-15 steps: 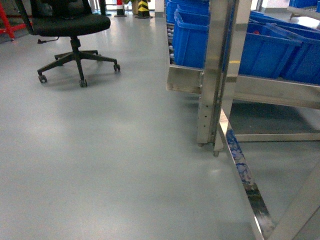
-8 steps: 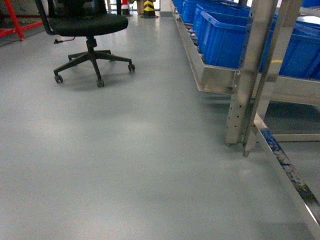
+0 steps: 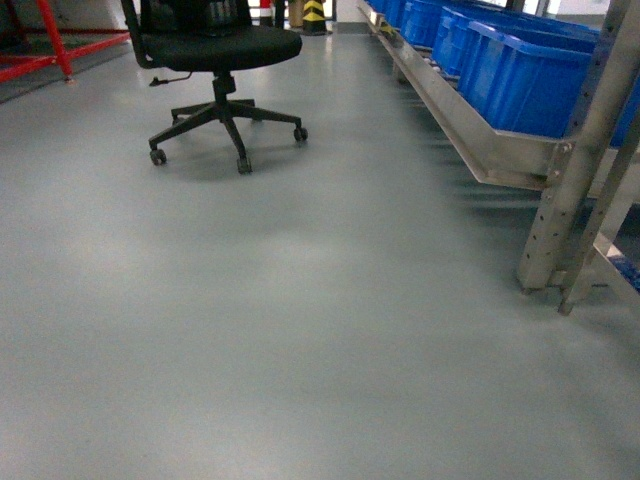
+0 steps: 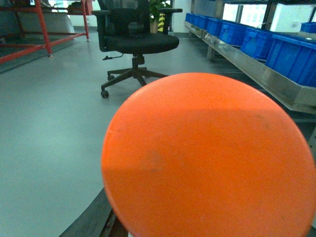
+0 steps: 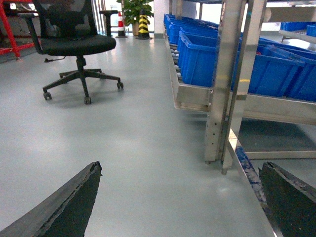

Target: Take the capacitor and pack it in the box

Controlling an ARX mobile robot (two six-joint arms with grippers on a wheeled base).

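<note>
Status: task under way, as far as you can judge. You cannot tell whether the capacitor is picked, and no pink box appears in any view; it lies somewhere outside the frames, so packing is still ahead of you.

Right gripper (image 5: 180,197): its two dark fingers (image 5: 64,207) stand wide apart at the lower corners of the right wrist view, nothing between them. Ahead of it and to its right stands a steel rack (image 5: 224,89) carrying blue bins (image 5: 197,59); ahead and to its left, a black office chair (image 5: 74,44) on grey floor (image 5: 133,148).

Left gripper: it is closed on an orange disc (image 4: 207,158), which sits right in front of the left wrist camera and hides the fingers; what the disc is remains uncertain.

View differences:
- Head view: neither arm in frame; only floor, chair, rack and bins.
- Left wrist view: alone shows the orange disc, plus a red frame (image 4: 42,29) far ahead to the left.
- Right wrist view: shows both gripper fingers, and a striped bollard (image 5: 143,24) beyond the chair.
</note>
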